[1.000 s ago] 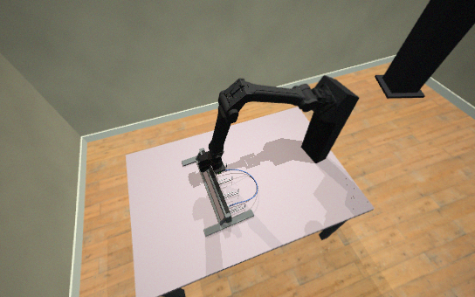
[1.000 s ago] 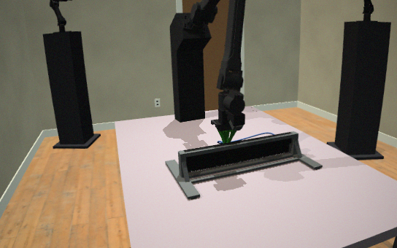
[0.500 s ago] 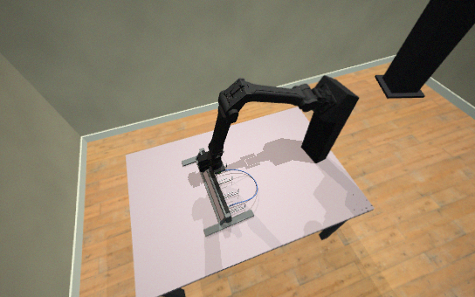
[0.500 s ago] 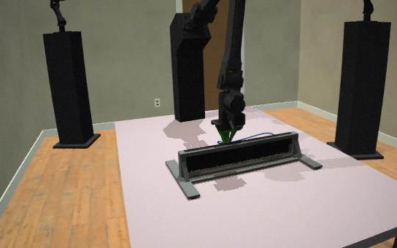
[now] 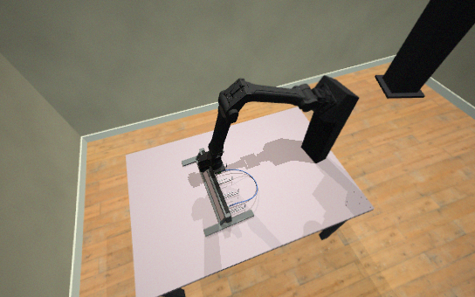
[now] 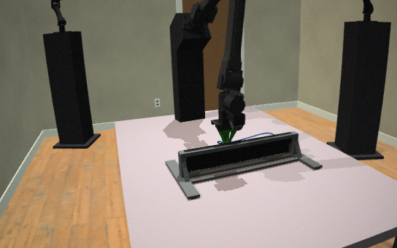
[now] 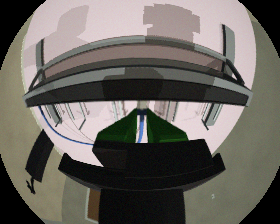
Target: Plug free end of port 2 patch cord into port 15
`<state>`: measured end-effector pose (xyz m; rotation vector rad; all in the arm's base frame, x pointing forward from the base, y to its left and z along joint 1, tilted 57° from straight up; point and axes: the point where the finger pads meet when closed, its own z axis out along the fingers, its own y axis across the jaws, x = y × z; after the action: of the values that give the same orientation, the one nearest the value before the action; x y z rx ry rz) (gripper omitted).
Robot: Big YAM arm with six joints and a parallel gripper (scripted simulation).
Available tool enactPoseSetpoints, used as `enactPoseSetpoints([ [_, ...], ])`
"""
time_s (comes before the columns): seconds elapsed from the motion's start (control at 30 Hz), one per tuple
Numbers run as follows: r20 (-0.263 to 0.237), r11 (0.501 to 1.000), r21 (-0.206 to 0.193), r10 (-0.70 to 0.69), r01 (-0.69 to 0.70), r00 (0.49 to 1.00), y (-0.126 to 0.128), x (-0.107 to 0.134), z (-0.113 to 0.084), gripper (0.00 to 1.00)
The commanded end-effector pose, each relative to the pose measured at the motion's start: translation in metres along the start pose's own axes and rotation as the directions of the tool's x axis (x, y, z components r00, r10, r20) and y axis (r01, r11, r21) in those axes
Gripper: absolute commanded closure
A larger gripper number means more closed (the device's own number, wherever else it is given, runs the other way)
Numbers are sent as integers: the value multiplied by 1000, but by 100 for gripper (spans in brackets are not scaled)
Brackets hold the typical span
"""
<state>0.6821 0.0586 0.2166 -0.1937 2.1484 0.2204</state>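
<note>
From the wrist view, nearest to us, we see the gripper (image 7: 143, 129) with its green fingers closed on the plug (image 7: 143, 124), a pale sliver with blue on it held between them. Just beyond it, the panel (image 7: 134, 72) fills the width of the view, its jacks facing us in a row. We can't read any number plates at this size, so we cannot tell which port the plug faces.

From the exterior view, the rack (image 6: 190, 190) stands upright on the table (image 6: 270, 219), well in from the edges, and the gripper (image 6: 227, 138) hangs just behind its top rail. The blue cord (image 5: 254, 185) loops out over the table from the panel's far end and back to the gripper.

We judge the job to be midway: the free end is picked up and brought to the panel, but whether it has entered a jack is hidden. Still to come: push to the latch, release, and let the cord settle.
</note>
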Motion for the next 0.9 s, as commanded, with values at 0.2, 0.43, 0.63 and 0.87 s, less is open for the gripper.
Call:
enactPoseSetpoints([
  [0.2, -12, 1000, -6, -4, 4, 1000, 6, 2, 7, 100],
  [0.43, -10, 1000, -6, -5, 5, 1000, 6, 1, 7, 100],
  [0.63, -9, 1000, -5, -7, 7, 1000, 5, 1, 7, 100],
  [0.87, -7, 1000, -5, -8, 8, 1000, 5, 4, 8, 100],
])
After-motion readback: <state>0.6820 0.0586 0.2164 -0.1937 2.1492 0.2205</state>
